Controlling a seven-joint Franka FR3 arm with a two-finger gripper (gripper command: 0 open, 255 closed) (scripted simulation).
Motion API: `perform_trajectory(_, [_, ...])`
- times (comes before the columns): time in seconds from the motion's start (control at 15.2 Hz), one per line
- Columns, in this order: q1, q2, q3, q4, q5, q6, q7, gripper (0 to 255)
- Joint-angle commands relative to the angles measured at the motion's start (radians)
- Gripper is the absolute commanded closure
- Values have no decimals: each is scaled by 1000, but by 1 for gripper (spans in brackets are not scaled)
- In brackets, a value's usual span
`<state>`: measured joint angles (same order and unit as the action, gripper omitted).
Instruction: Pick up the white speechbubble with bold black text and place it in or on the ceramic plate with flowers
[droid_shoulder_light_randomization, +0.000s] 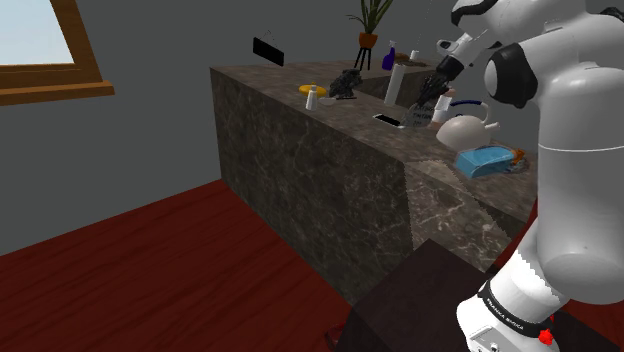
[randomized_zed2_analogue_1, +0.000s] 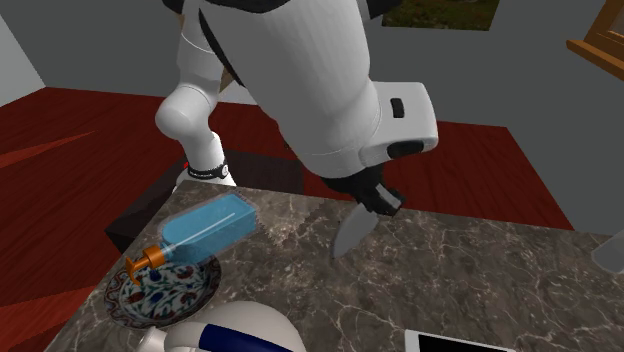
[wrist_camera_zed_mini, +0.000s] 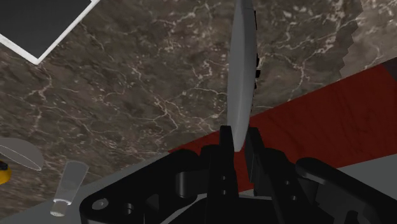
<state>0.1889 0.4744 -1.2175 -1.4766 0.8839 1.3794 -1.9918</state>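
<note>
pinched tight in the gripper (wrist_camera_zed_mini: 240, 145), both black fingers (wrist_camera_zed_mini: 224, 153) pressing on a thin pale speech bubble (wrist_camera_zed_mini: 242, 76), seen edge-on. hanging from the gripper over the marble counter (randomized_zed2_analogue_1: 470, 270) in the second exterior view, tip pointing down, whether touching the stone or not hard to tell. well apart from the flowered plate (randomized_zed2_analogue_1: 148, 306) at the counter's corner toward that view's left. lying across that plate, a blue bottle (randomized_zed2_analogue_1: 210, 230) with an orange cap. just beside the plate, a rounded white and blue pot (randomized_zed2_analogue_1: 245, 330). near the bubble, a dark tablet (wrist_camera_zed_mini: 44, 25) with a white edge flat on the counter.
</note>
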Motion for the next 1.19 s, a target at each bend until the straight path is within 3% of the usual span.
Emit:
perform_trajectory(0.0, [-7, -4, 0, 23, -2, -20, 12, 255])
perform_trajectory(0.26, [-35, -4, 6, 83, 2, -65, 38, 255])
perform_trajectory(0.73, [-44, -99, -78, 8, -106, -109, -73, 255])
perform_trajectory(1.12, [-116, -142, -120, 2, -176, -171, -175, 255])
